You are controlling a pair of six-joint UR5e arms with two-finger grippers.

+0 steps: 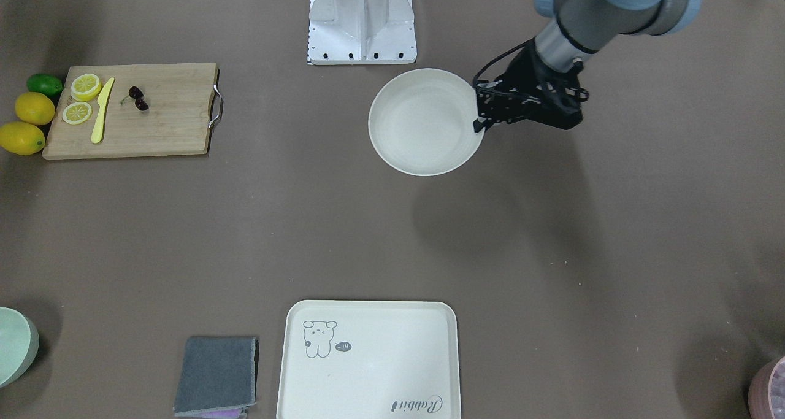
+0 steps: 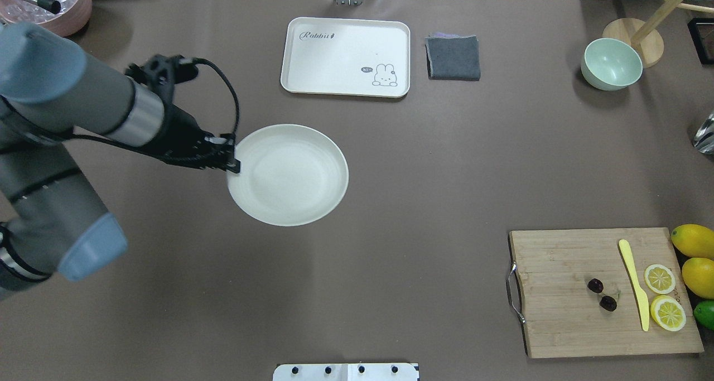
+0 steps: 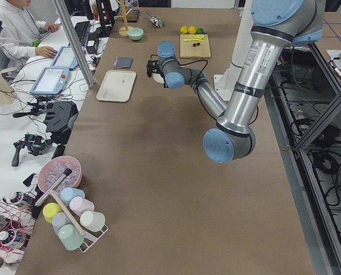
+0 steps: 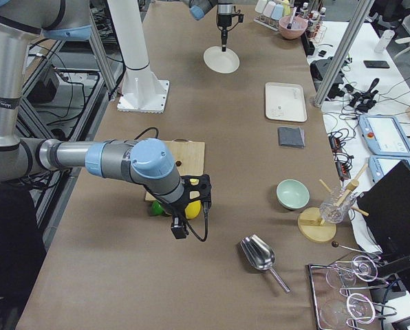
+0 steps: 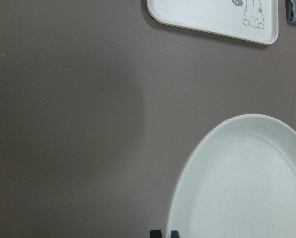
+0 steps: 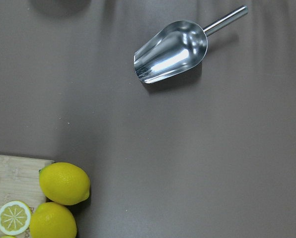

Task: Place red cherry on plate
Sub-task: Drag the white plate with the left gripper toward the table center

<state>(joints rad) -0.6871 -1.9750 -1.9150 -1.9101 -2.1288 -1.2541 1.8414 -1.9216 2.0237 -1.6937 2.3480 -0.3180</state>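
Cherries [image 2: 601, 294], the tiny dark red pair joined by thin stems, lie on the pale wooden chopping board [image 2: 558, 325] at the robot's near right. They sit just beside the yellow plastic knife [image 2: 635, 283], with two cut lemon slices [image 2: 660, 279] past it, all laid out like a prep station for an easy pick. Off the board's outer end, over the whole yellow lemons [image 2: 694, 240] and the green lime [image 2: 705, 313], hangs the right gripper [image 4: 179, 228]. Its fingers are spread wide. It is the arm on the cherries' side, so I reckon the pick falls to it. Further out, held in the air over mid-table, is the round cream-white plate [image 2: 301, 186], well apart from the fruit, cherries not yet on it. The left gripper [image 2: 233, 163] slants down at its left rim, fingers drawn close with the rim between them. They look to be pinching it, likely to steady or reposition the plate. Farthest off sit the rectangular cream tray [image 2: 334, 52], the folded grey cloth [image 2: 453, 57] and the mint-green bowl [image 2: 611, 63], out of play.
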